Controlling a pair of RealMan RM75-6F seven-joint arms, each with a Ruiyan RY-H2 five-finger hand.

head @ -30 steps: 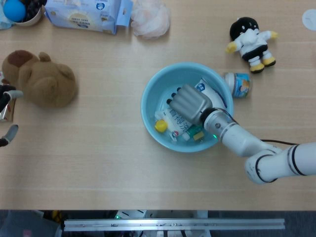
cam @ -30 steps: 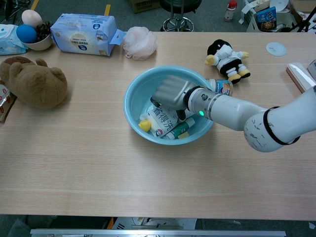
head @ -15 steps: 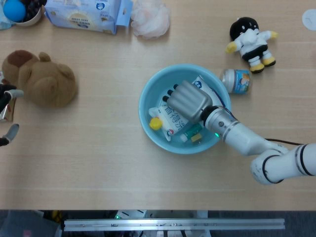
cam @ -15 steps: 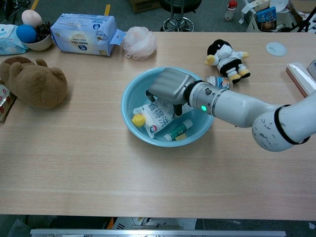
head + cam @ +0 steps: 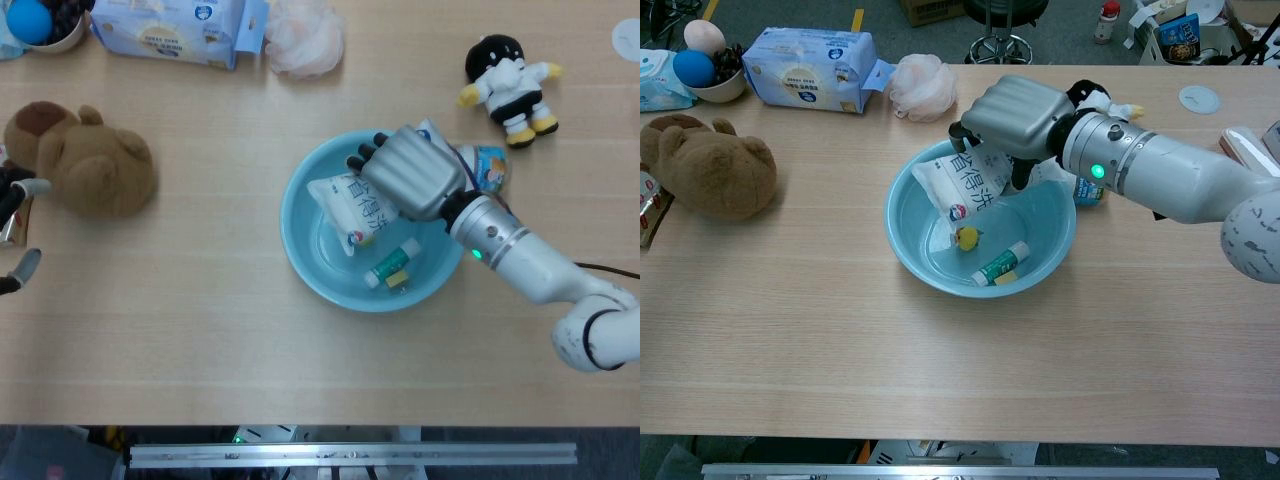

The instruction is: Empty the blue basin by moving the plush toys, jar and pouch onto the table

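Now lifted clear of the blue basin [image 5: 910, 250] floor: pouch [image 5: 958, 187], pinched by right hand [image 5: 1012, 118] fingers, hanging at 12 o'clock. Next, presumably, onto the table [image 5: 940, 350].

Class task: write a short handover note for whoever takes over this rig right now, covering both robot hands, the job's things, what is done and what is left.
Right robot hand: grips the pouch, lifted above the blue basin.
Left robot hand: at the left table edge, state unclear.
Done: brown plush, black-and-white plush and jar lie on the table.
Left: set the pouch on the table. A small tube remains in the basin.
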